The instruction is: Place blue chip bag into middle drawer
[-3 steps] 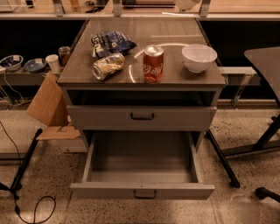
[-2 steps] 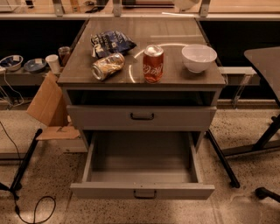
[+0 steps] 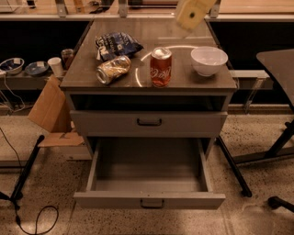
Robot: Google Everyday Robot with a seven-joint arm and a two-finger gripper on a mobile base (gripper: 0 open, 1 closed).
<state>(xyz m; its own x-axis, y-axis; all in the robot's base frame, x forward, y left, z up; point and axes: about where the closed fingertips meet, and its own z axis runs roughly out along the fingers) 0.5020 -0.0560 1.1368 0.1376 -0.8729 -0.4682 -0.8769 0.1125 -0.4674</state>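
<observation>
One change shows against a second ago: the cream claw [image 3: 193,13] now reaches further down into view at the top edge, above the far right part of the bench [image 3: 183,79]. Everything on the bench lies where it did.

The blue chip bag [image 3: 115,45] lies crumpled at the back left of the bench. The crushed golden can [image 3: 113,69] is just in front of it on its side, close to or touching the bag. To the right a red cola can [image 3: 161,67] stands upright near the front edge, and a white bowl [image 3: 209,59] sits further right, apart from the can.

The top of the picture cuts off the claw, so I cannot tell whether it is open or closed. It grips nothing that can be seen. The space under the bench top is in deep shadow.

Below, the upper drawer front [image 3: 105,123] is shut. The middle drawer [image 3: 115,200] beneath it is pulled out fully, its grey floor bare.

A cardboard box [image 3: 48,110] leans near the cabinet's left side, with a black cable [image 3: 36,218] on the floor in front. A black table leg [image 3: 234,167] slants close to the drawer's right side. Open floor lies in front of the drawer.
</observation>
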